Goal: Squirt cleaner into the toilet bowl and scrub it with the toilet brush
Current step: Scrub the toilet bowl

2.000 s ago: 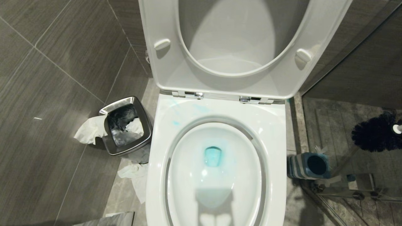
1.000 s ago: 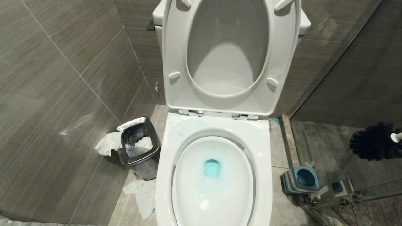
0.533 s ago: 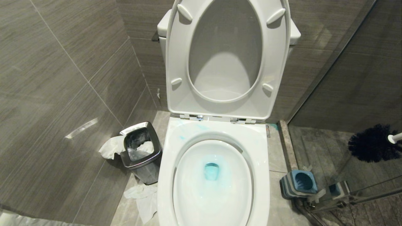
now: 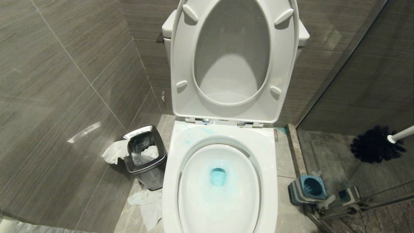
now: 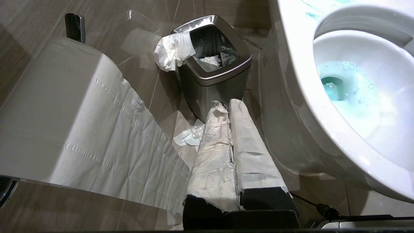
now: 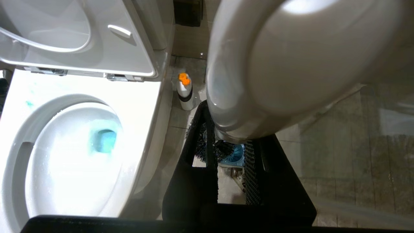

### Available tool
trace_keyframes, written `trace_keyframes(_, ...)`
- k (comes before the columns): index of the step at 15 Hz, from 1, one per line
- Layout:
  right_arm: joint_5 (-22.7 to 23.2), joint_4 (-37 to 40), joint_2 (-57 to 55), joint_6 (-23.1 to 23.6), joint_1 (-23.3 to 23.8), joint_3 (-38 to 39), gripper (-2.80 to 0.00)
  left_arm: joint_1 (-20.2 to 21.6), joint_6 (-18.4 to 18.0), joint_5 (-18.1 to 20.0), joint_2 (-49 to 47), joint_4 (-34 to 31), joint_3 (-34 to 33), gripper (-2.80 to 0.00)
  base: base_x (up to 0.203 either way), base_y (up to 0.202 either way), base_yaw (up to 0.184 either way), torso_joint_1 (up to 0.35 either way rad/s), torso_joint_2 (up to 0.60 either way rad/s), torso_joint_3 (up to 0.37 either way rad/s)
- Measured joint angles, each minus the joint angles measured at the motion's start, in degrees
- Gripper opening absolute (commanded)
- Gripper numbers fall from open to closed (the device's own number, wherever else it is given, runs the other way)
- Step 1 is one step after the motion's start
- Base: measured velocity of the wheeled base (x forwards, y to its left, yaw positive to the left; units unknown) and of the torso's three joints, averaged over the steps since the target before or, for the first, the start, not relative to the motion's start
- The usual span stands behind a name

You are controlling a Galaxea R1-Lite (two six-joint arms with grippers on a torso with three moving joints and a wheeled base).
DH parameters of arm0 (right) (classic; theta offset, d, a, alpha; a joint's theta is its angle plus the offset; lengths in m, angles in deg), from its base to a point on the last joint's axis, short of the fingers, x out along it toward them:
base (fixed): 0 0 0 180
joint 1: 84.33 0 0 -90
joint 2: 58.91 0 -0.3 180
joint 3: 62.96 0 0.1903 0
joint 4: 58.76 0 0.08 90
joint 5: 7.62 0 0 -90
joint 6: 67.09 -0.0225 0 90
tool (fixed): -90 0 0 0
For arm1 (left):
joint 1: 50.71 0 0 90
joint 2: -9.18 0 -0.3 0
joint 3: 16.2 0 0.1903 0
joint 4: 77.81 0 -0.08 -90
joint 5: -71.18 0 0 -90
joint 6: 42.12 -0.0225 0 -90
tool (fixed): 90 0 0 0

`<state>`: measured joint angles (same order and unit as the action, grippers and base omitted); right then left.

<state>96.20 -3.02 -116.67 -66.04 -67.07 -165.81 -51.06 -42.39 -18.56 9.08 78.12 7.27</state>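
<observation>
Closed narrow on a handle: right gripper (image 6: 230, 145), black fingers (image 6: 197, 168) either side of the long slim white-grey plastic toilet brush (image 4: 375, 144), out past the right edge of the head view. Seen from the right wrist, rounded handle end looming close, bushy black bristles far down between the fingers.

In the head view, held in the air at the far right, well apart from the bowl. Long axis nearly level, slightly tilted: bristle head lower, pointing left toward the toilet; handle rising to the right and off the edge. Below and to the left of the bristles, on the floor, the squarish blue-and-grey holder (image 4: 309, 187), open mouth up, touching nothing of the brush.

Further left, the large glossy white ceramic toilet bowl (image 4: 268, 152), white plastic seat and lid (image 4: 181, 64) tipped up against the tank. Translucent turquoise-blue cleaner (image 4: 218, 176) tinting the water round the drain, with thin smears on the back-left of the rim. Beside the toilet's base, in the right wrist view, a white bottle with an orange cap (image 6: 185, 90), upright on the floor.

On the toilet's other side, a small steel bin (image 4: 152, 179), white tissue (image 4: 113, 152) draped over its edge, more crumpled paper on the tiles just beside it.

Low beside the bowl: left gripper (image 5: 226, 103), paper-wrapped fingers pressed together, empty, aimed at the bin, next to a large white toilet-paper roll (image 5: 64, 113).
</observation>
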Motion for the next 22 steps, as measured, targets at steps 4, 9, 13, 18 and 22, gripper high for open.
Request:
trace_keyframes(4, -12.55, -4.32, -4.91, -0.53, -15.67, -1.95, -2.8, 0.0, 0.02, -0.01, 0.0, 0.0, -0.04, -2.8, 0.0, 0.0, 0.0, 0.0, 0.0, 0.0)
trace_keyframes(9, -36.25, -9.61, -11.84, -5.77, -44.29, -2.7, -2.8, 0.0, 0.0, -0.01, 0.0, 0.0, 0.0, -2.8, 0.0, 0.0, 0.0, 0.0, 0.0, 0.0)
trace_keyframes(13, -46.61, -13.64, -19.41, -9.53, -54.93, -5.07, -2.8, 0.02, 0.06, -0.01, 0.0, 0.01, -0.05, -2.8, 0.0, 0.0, 0.0, 0.0, 0.0, 0.0)
trace_keyframes(18, -48.99, -13.88, -27.37, -12.15, -61.22, -10.56, -2.8, 0.02, 0.16, -0.01, 0.0, 0.02, 0.0, -2.8, 0.0, 0.0, 0.0, 0.0, 0.0, 0.0)
trace_keyframes(22, -49.84, -13.56, -31.98, -14.65, -65.32, -12.45, -2.8, 0.02, 0.18, 0.01, 0.0, 0.0, -0.01, -2.8, 0.0, 0.0, 0.0, 0.0, 0.0, 0.0)
